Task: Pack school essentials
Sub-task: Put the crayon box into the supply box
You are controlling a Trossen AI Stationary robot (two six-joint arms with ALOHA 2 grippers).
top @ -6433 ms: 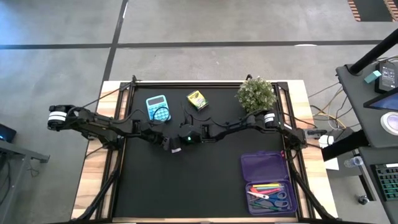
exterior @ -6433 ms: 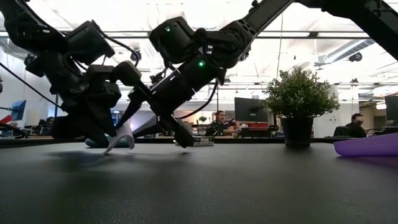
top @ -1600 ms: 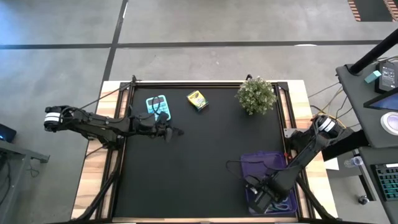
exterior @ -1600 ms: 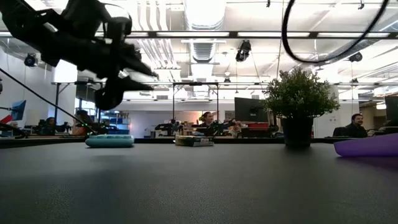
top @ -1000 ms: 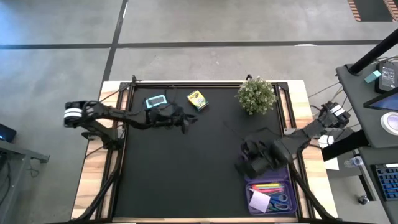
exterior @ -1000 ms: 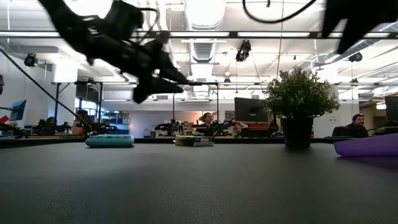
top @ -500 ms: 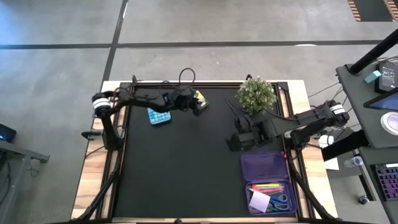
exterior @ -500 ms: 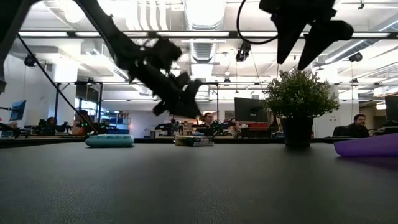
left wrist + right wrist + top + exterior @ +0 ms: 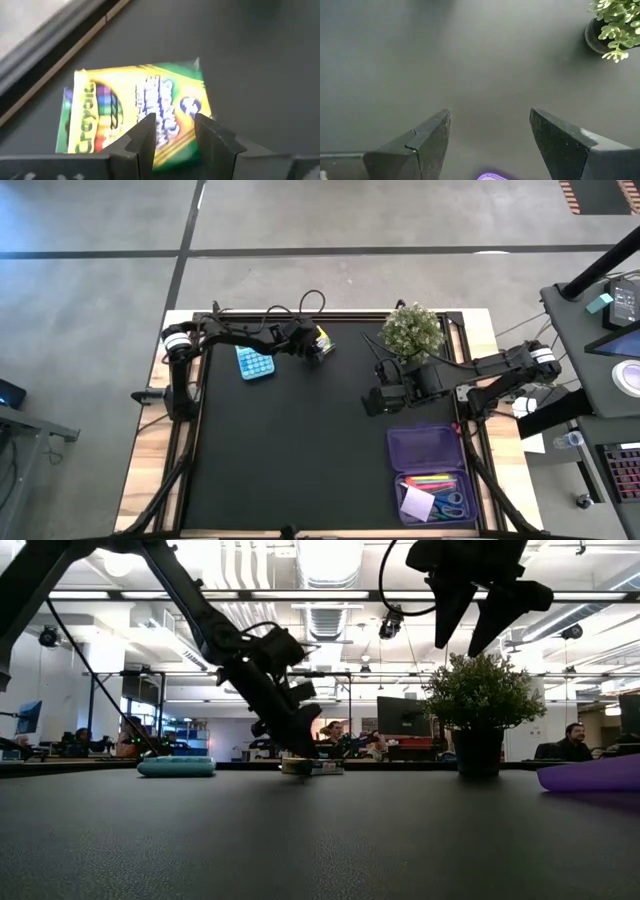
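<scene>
grey concrete floor (image 9: 100, 280), bright ceiling lights (image 9: 320, 555)

Left pincer (image 9: 172, 131) seemingly part-spread; right pincer (image 9: 490, 131) spread wide.

Crayon box (image 9: 320, 338) right of calculator (image 9: 254, 363)

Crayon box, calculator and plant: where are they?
crayon box (image 9: 135, 112), left wrist view, its printed front.
calculator (image 9: 254, 364), high view, its keypad.
plant (image 9: 412, 331), high view, its leafy top.
</scene>
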